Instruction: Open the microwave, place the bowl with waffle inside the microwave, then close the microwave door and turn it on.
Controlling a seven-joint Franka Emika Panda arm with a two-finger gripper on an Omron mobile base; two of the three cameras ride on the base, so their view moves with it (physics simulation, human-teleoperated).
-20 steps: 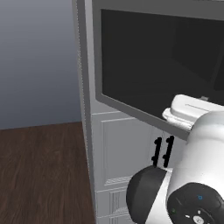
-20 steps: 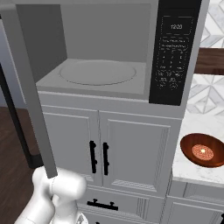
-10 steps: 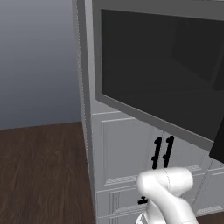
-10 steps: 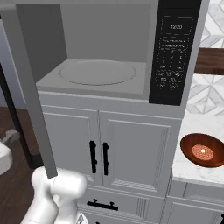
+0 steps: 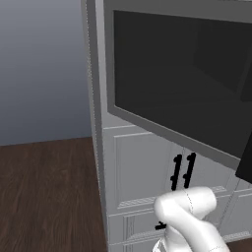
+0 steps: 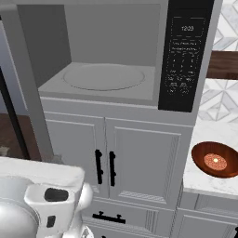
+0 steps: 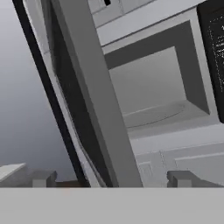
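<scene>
Microwave door (image 6: 25, 93) swung wide, cavity exposed for loading. Bowl (image 6: 215, 159) with waffle waiting on worktop (image 6: 204, 183) right of microwave (image 6: 139, 56). Tool (image 7: 109, 180) fully open, empty, just beside door edge.

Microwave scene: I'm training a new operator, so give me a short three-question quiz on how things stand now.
1. True or false: the microwave door stands open.
2. Where is the bowl?
A. on the turntable inside the microwave
B. on the counter to the right of the microwave
C. between the gripper's fingers
3. Fill in: the gripper is ____ and holds nothing.

Key:
1. True. The right base view shows the bare cavity of the microwave, with the door swung out to the left.
2. B. It sits on the white counter, with the waffle in it.
3. Open. In the hand view, its fingertips stand wide apart.
</scene>
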